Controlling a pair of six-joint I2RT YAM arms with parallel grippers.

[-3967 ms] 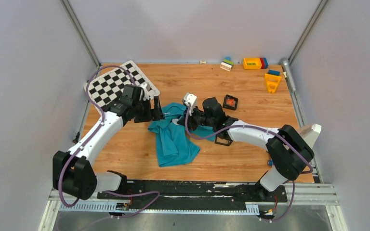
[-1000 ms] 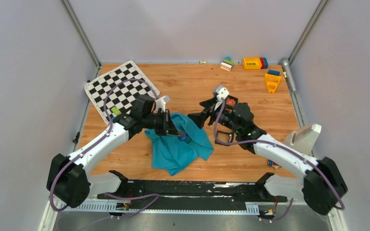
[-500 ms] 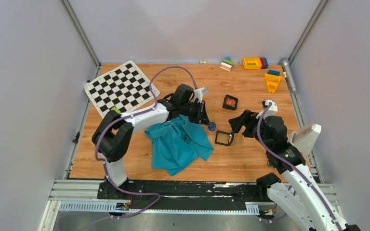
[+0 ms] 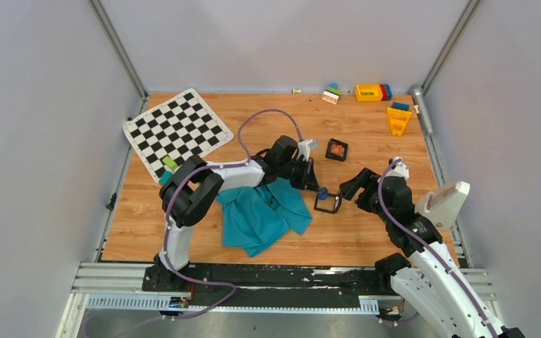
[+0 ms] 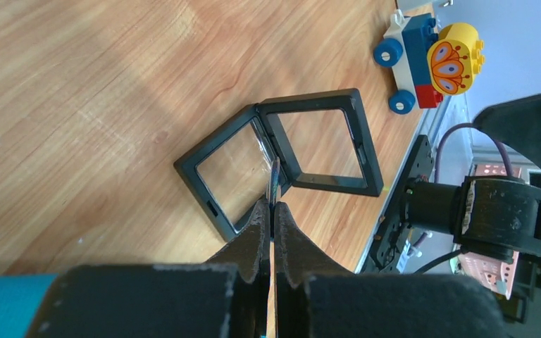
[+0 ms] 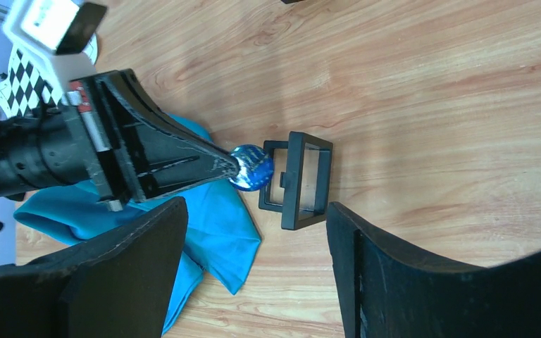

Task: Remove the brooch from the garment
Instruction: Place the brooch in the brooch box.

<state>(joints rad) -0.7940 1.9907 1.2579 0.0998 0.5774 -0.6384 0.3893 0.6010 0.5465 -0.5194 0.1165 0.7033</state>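
Blue and round, the brooch [image 6: 251, 167] is pinched between the left jaws at mid-frame, clear of the teal garment [image 4: 264, 215] just lower left, seemingly for lowering into the open black box [image 4: 327, 203], near which the right jaws are spread.

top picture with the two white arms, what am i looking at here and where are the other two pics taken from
Two robot arms bolted to a wooden table. The wide picture looks down from above; the other two come from cameras on each wrist. On the table lie a teal shirt, a checkered mat, toy blocks and an open black box. The left arm's fingers are shut on a small blue brooch at that box. The right arm's fingers are open and hold nothing.
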